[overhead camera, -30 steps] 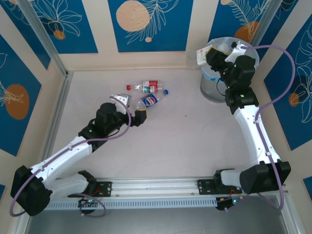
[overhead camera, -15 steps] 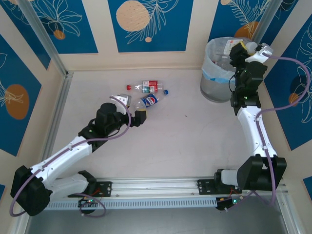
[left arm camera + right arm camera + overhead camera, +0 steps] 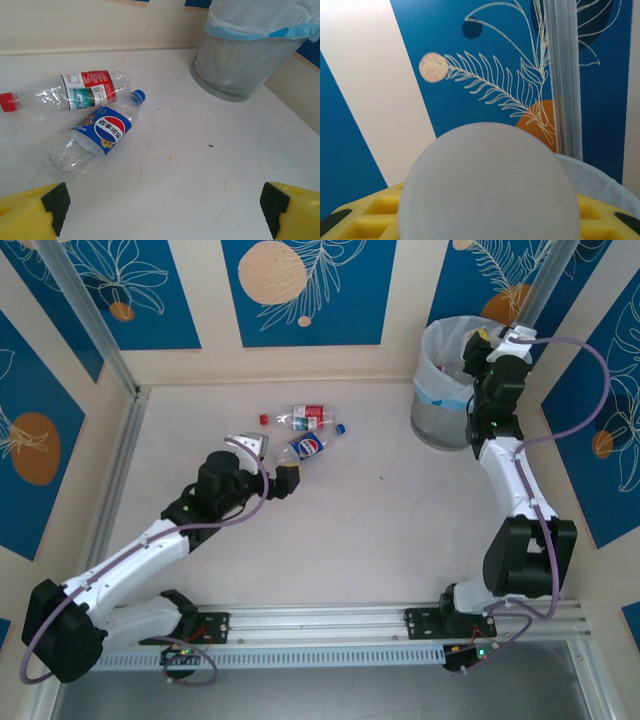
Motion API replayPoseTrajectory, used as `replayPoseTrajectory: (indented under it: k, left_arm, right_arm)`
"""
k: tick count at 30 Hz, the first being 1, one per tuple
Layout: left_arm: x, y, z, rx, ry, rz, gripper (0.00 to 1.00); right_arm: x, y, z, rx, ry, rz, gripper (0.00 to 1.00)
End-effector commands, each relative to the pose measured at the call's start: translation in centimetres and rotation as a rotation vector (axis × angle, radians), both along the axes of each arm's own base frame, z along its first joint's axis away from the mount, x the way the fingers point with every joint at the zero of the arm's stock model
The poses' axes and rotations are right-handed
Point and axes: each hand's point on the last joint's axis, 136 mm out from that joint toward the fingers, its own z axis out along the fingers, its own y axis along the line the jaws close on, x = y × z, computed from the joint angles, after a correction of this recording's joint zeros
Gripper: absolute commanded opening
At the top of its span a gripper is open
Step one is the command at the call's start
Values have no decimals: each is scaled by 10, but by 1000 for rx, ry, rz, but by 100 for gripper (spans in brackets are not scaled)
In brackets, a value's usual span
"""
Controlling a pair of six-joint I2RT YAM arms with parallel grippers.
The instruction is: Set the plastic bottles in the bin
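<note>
**Bench stock: two bottles lying loose, one held over the bin**

- Left claw: well above the bench, jaws spread wide with nothing between them. In the wrist view only the yellow, black-padded tips show, cut off by the lower frame edge.
- Blue-label bottle: lying at 1 o'clock from the left claw, blue cap towards 1 o'clock.
- Red-label bottle: lying just behind it, red cap towards 9 o'clock. Whether the two touch is unclear.
- Bin: stands at the bench's 1 o'clock, grey mesh with a pale liner. Its top is cut off in the left wrist view, and its contents are indistinct.
- Right claw: above the bin's rim, partly closed on the held bottle. Only a blurred pale round end shows; label and cap are hidden.
</note>
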Motion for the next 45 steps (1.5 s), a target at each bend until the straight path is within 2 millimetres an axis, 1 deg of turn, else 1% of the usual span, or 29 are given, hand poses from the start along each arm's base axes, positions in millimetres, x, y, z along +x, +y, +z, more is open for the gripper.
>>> replayPoseTrajectory:
  k: [1, 4, 6, 7, 8, 9, 10, 11, 12, 14, 20, 21, 22, 23, 25, 29, 34, 41, 43, 45]
  left_arm:
    - [2, 0, -2, 7, 25, 18, 99]
    - [2, -3, -5, 16, 42, 4, 99]
    - [2, -4, -6, 19, 48, 1, 99]
    - [2, -4, -7, 19, 50, 2, 99]
    - [3, -5, -6, 18, 49, 2, 99]
    - [3, -5, -7, 20, 50, 3, 99]
    - [4, -4, -7, 24, 50, 8, 99]
    - [5, -4, -8, 30, 53, 13, 99]
    - [5, -3, -9, 35, 56, 17, 99]
    - [7, -3, -11, 45, 62, 20, 99]
    - [11, -8, -16, 51, 78, 15, 99]
    - [12, -9, -17, 52, 82, 15, 99]
    - [13, -9, -18, 53, 85, 18, 99]
    - [14, -9, -18, 56, 88, 23, 99]
    - [17, -7, -21, 69, 96, 38, 99]
    - [23, -3, -28, 104, 126, 79, 99]
    - [27, -4, -35, 104, 152, 94, 99]
    - [32, 5, -49, 139, 216, 159, 99]
    - [34, 5, -52, 142, 231, 165, 99]
    - [35, 4, -53, 140, 238, 162, 99]
  right_arm:
    - [9, -3, 22, -78, -30, -14, 33]
    - [23, -2, 14, -78, 5, -2, 34]
    - [33, -3, 5, -90, 33, -2, 35]
    - [39, -4, -1, -100, 54, -3, 36]
    - [44, -5, -6, -107, 78, -4, 39]
    - [48, -5, -10, -114, 99, -6, 44]
    - [52, -8, -17, -112, 127, -14, 51]
    - [53, -9, -18, -109, 145, -21, 61]
    - [55, -10, -20, -105, 164, -27, 67]
    - [55, -11, -21, -89, 187, -25, 74]
    - [45, -3, -16, -43, 179, 1, 85]
    - [43, -3, -14, -36, 172, -1, 89]
    - [39, -2, -12, -25, 164, -2, 96]
    - [35, -2, -10, -11, 156, -6, 100]
    - [25, 0, -3, 15, 130, -5, 100]
    - [3, 14, 13, 75, 84, 54, 99]
    - [-20, 26, 25, 139, 51, 115, 99]
    - [-54, 50, 30, 241, 65, 248, 99]
    - [-58, 55, 29, 235, 66, 271, 99]
    - [-55, 54, 23, 238, 102, 271, 99]
